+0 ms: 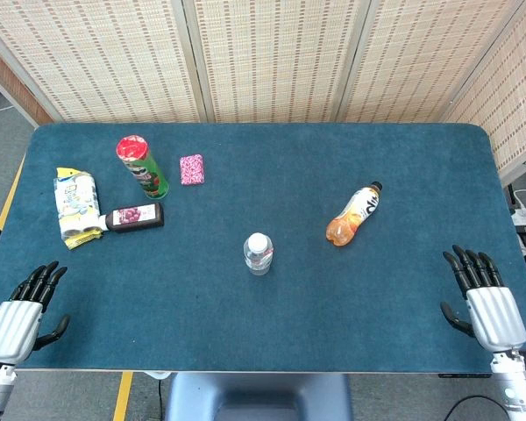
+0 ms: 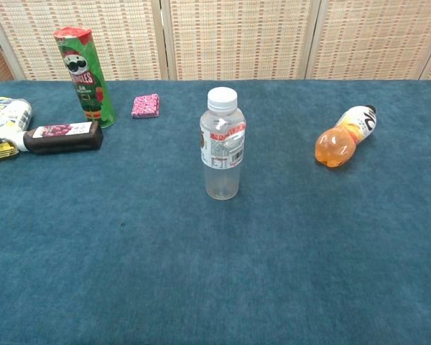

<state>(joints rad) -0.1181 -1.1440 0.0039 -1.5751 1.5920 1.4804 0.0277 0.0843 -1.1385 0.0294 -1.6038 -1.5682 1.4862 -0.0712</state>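
Note:
A clear water bottle [image 1: 258, 253] [image 2: 222, 144] with a white cap stands upright mid-table. An orange drink bottle [image 1: 352, 215] [image 2: 344, 136] lies on its side to its right. At the left stand a green chip can [image 1: 141, 166] [image 2: 85, 76] with a red lid, a dark bottle [image 1: 135, 217] [image 2: 62, 136] lying flat, a yellow-white packet [image 1: 76, 206] [image 2: 3, 120] and a small pink packet [image 1: 191, 169] [image 2: 145, 105]. My left hand [image 1: 24, 310] hovers open at the near left edge, holding nothing. My right hand [image 1: 484, 301] hovers open at the near right edge, far from the orange bottle. The chest view shows neither hand.
The blue felt table [image 1: 263, 324] [image 2: 215, 273] is backed by woven folding screens [image 1: 272, 53] [image 2: 237, 36]. Grey floor with a yellow line [image 1: 123, 396] shows at the left; cables lie off the right edge.

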